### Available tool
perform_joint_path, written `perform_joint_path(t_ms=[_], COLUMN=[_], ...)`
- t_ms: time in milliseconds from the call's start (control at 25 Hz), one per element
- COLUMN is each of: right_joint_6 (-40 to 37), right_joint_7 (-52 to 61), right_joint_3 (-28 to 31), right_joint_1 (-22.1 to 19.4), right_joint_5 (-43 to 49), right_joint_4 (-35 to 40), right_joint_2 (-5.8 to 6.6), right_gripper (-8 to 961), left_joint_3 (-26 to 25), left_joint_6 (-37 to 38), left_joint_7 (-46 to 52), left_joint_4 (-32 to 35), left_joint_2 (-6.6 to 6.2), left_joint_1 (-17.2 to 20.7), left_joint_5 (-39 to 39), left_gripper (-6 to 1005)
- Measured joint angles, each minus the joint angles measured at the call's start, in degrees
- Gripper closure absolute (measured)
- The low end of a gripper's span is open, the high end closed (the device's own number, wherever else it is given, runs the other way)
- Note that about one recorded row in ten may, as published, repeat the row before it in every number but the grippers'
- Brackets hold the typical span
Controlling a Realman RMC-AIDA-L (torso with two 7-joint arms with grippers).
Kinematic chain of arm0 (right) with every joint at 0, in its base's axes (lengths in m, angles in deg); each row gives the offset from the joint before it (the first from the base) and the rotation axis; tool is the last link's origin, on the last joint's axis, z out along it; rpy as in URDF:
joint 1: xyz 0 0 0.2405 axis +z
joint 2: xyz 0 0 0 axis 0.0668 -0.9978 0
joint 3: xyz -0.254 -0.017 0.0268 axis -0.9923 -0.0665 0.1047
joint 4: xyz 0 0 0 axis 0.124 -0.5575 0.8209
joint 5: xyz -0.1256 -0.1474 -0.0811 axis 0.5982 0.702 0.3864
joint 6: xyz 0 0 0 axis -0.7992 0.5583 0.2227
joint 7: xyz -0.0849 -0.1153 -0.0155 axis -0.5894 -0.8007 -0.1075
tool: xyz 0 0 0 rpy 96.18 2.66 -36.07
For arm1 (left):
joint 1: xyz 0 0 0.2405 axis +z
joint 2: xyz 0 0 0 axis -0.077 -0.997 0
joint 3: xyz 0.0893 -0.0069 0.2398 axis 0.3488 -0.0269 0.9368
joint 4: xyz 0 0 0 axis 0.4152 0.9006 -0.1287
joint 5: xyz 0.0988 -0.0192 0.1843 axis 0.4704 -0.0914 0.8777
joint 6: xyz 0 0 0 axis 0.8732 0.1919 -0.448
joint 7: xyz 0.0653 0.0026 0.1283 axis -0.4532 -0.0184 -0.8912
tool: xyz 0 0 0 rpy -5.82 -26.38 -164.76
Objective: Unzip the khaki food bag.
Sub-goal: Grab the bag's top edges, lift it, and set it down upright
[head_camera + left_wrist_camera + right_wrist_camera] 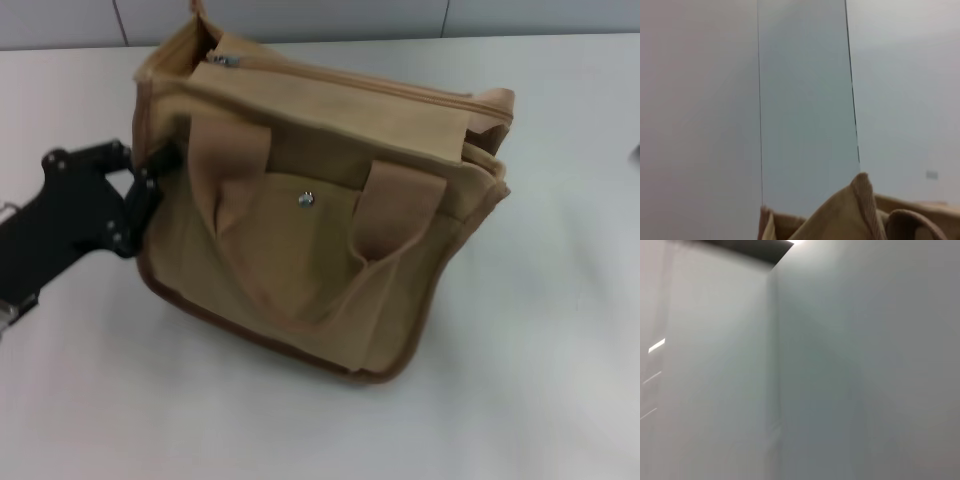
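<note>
The left gripper (150, 185) presses against the left end of the khaki food bag (320, 215); its jaws pinch the fabric. The bag, boxy tan canvas with brown piping, wide webbing handles and a silver snap (307, 199), stands on the white counter (540, 380). No writing is legible.

Matt tan canvas khaki food bag (300, 240), shiny metal snap (306, 199), smooth white table (540, 380)

Head cam looks down on bag (320, 210); L wrist cam shares its top edge (865, 210); R wrist sees wall only.
</note>
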Motion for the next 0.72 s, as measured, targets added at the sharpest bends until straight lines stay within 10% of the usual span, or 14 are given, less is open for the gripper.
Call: perform_joint_path(t_ms=[360, 720], right_joint_6=[1.11, 11.72], right_joint_7=[-12.18, -15.87], right_joint_3=[5.97, -1.87], right_joint_1=[6.26, 18.60], right_joint_5=[-18.25, -17.60], right_joint_4=[-16.95, -19.29], right_joint_2=[-0.26, -0.34], right_gripper=[131, 130], left_joint_3=[-0.41, 0.69], left_joint_6=[5.25, 7.05], left_joint_7=[0.14, -0.11], left_joint_4=[4.53, 7.15], left_joint_2=[-0.27, -0.31], left_joint_1=[-4.90, -8.95], left_joint_5=[-2.56, -2.14], left_gripper=[922, 922])
